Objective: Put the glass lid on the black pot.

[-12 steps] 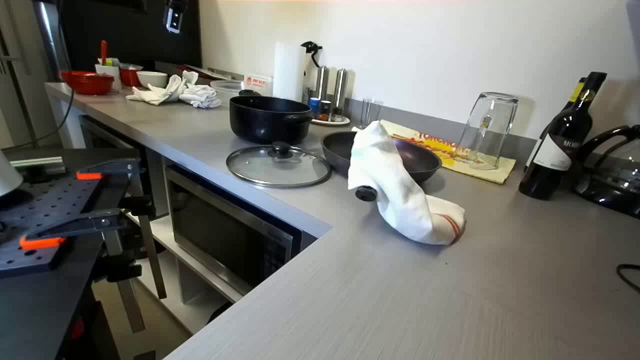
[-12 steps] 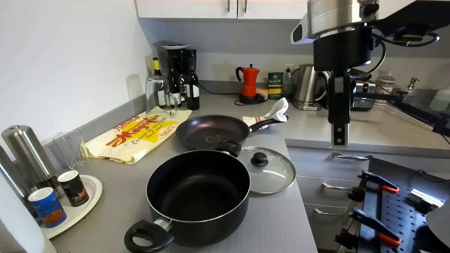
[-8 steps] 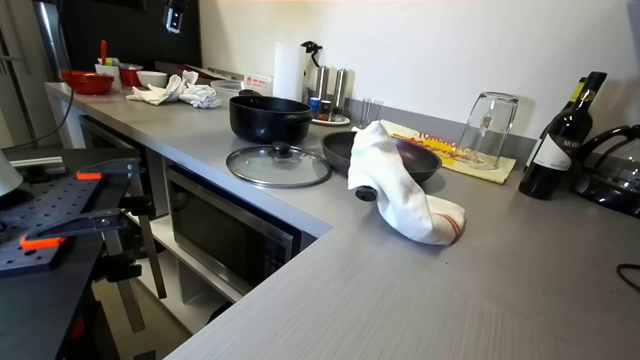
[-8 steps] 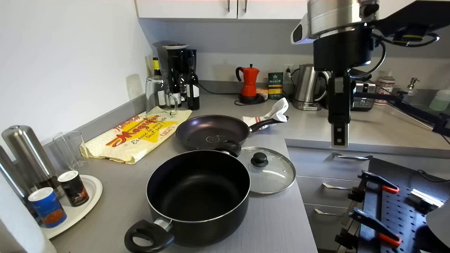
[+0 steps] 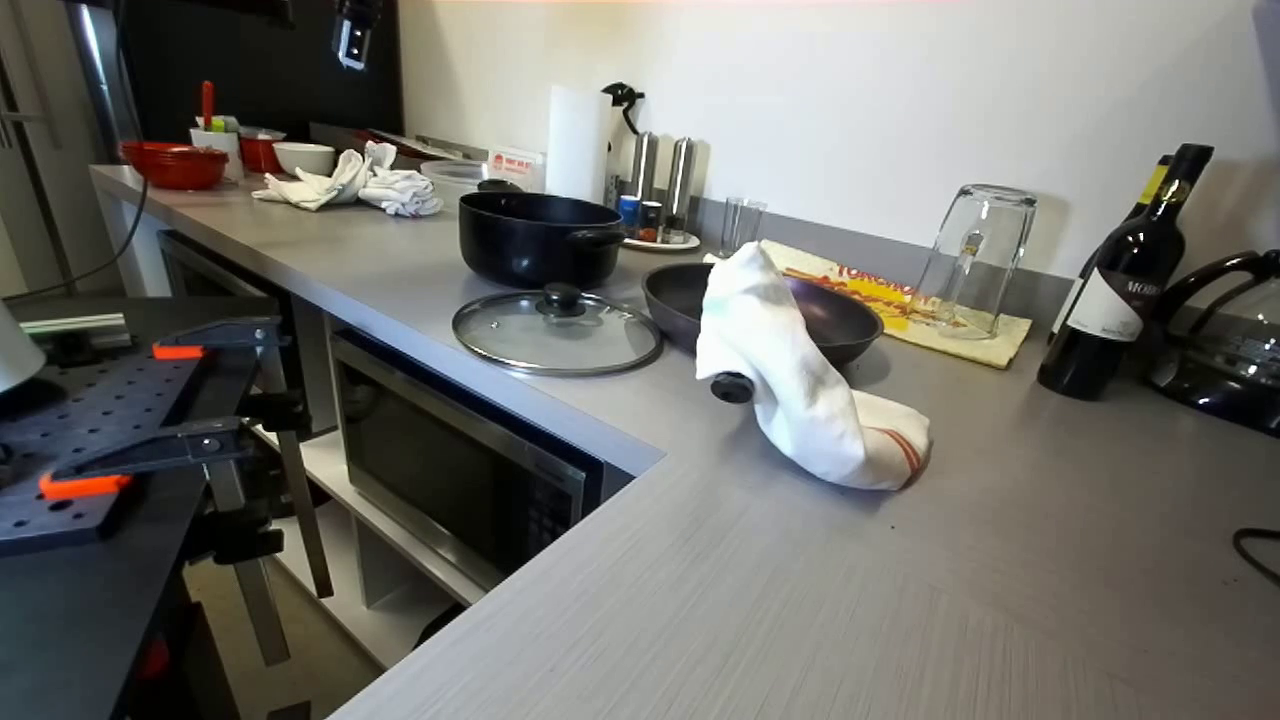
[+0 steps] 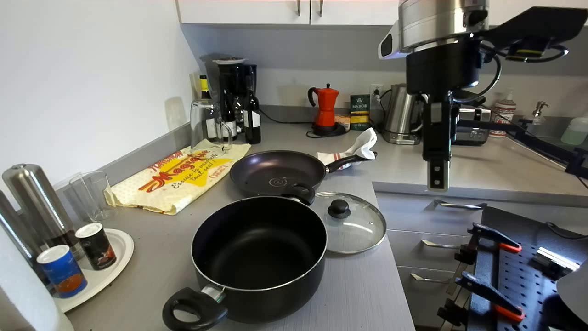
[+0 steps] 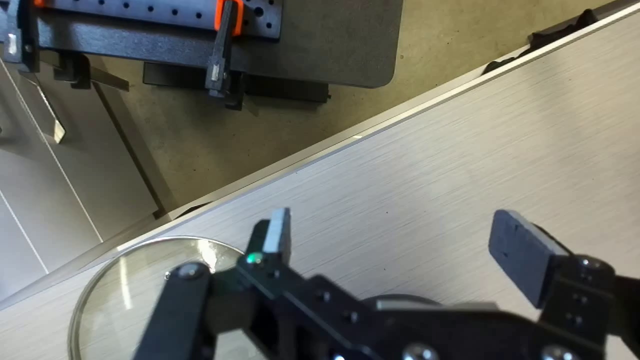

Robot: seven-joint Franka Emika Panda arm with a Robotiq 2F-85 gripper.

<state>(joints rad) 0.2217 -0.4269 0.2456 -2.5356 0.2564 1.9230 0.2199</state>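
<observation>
The glass lid [image 5: 520, 340] lies flat on the counter, dark knob up, in both exterior views [image 6: 360, 227]. It also shows at the lower left of the wrist view [image 7: 125, 300], partly covered by the gripper. The black pot [image 5: 535, 255] stands uncovered and empty beside the lid [image 6: 280, 303]. In the wrist view a dark curved edge behind the gripper seems to be the pot, mostly hidden. My gripper [image 7: 395, 242] is open, with nothing between its fingers. In an exterior view the gripper [image 6: 438, 175] hangs high, apart from the lid and pot. Its tip shows at the top left [image 5: 352, 45].
A dark frying pan [image 6: 275, 172] stands close to the lid and pot, with a white towel [image 5: 800, 370] by its handle. A glass mug [image 5: 975, 260] stands upside down on a yellow cloth [image 6: 174, 177]. A black work table with clamps [image 6: 510, 276] stands off the counter edge.
My gripper has shifted slightly, leftward in one exterior view and a little right and down in the other. The lid and pot have not moved.
</observation>
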